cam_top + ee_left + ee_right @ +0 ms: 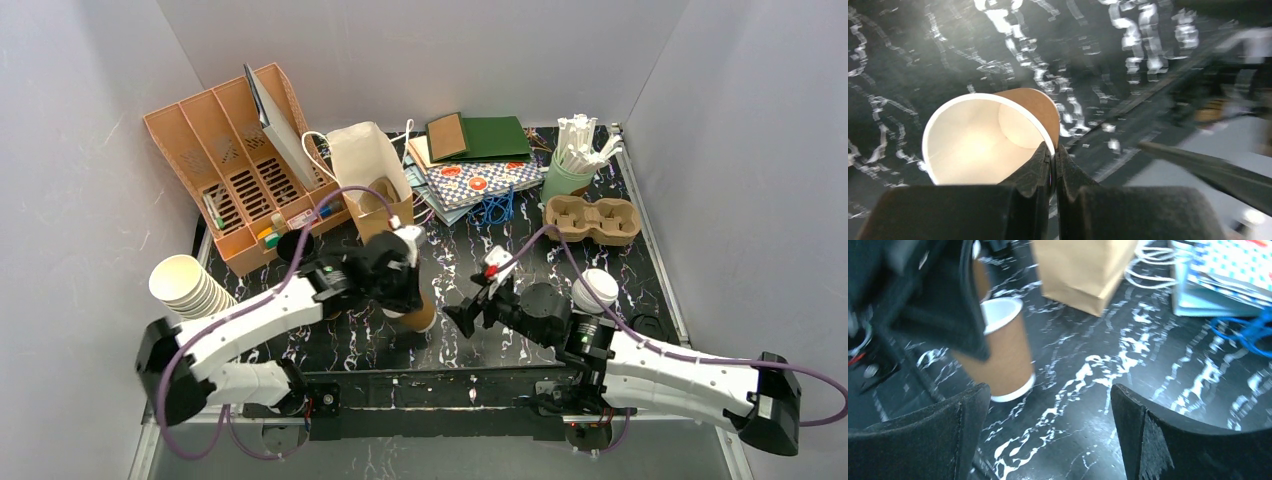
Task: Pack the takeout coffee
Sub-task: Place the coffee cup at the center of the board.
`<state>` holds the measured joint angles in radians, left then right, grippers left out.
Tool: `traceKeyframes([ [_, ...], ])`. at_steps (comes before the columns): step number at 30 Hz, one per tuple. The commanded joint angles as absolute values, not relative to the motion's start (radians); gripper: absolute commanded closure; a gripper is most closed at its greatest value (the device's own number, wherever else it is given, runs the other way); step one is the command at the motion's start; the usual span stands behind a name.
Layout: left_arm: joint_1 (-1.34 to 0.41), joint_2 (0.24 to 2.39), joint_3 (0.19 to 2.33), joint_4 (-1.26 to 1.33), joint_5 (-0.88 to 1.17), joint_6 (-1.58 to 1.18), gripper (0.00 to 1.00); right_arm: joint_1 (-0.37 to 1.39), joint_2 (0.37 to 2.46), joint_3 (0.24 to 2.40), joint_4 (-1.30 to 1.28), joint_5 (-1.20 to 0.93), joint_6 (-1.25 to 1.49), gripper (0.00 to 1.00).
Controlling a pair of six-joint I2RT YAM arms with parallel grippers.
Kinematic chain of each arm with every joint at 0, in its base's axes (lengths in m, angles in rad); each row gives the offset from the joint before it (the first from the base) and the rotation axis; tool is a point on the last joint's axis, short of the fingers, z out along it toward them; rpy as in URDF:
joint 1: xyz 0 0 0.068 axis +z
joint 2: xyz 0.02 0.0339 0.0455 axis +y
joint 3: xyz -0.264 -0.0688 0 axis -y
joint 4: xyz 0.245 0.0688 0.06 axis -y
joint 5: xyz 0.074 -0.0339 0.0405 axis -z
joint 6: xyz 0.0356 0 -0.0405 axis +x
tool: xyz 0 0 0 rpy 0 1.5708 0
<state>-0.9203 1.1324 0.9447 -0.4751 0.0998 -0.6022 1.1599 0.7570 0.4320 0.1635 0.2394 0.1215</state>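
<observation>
L pincer [1053, 154] clenched on paper cup [977, 142] rim, R pincer [1048, 390] spread wide, open table [1075, 407] btwn

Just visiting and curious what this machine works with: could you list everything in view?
tan-brown paper cups: two, one white inside, lidless, mid-table, one behind it
white round plastic lids: a stack, beside right arm
brown paper bag: one, open, back middle
orange slotted organiser: one, back left
black cup: one, by the organiser
stack of cream cups: one, standing far left
brown pulp cup carrier: one, right side
green cup of white sticks: one, back right
pile of flat paper items: one, green and patterned, back middle
black marbled table: one, under everything
left claw: black, shut on a paper cup's rim
right claw: black, open, empty
</observation>
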Motion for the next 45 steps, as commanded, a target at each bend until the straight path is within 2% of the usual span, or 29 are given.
traceKeyframes([
  [1,-1.074,1.283,1.01,-0.621,-0.3,-0.571,1.0,1.151,0.751,0.569,-0.087,0.609,0.333,0.02],
  [4,-1.144,1.363,1.046,-0.616,-0.416,-0.591,1.0,1.08,0.853,0.713,-0.38,0.661,0.514,0.02],
  [7,-1.19,1.43,1.079,-0.6,-0.49,-0.592,1.0,0.929,0.899,0.789,-0.528,0.557,0.581,0.02],
  [13,-1.228,1.551,1.162,-0.567,-0.53,-0.556,1.0,0.605,0.898,0.87,-0.653,0.381,0.591,0.02],
  [24,-1.235,1.73,1.289,-0.524,-0.528,-0.47,0.96,0.267,0.889,0.86,-0.766,0.326,0.722,0.02],
  [26,-1.235,1.75,1.309,-0.523,-0.523,-0.456,0.9,0.219,0.913,0.864,-0.793,0.328,0.723,0.02],
  [32,-1.235,1.745,1.347,-0.534,-0.495,-0.42,0.56,0.161,0.982,0.872,-0.858,0.42,0.809,0.02],
  [38,-1.235,1.661,1.389,-0.564,-0.468,-0.393,0.33,0.078,1.032,0.847,-0.783,0.412,0.828,0.02],
  [45,-1.235,1.506,1.357,-0.578,-0.413,-0.395,0.28,0.008,1.186,0.914,-0.801,0.443,0.864,0.02],
])
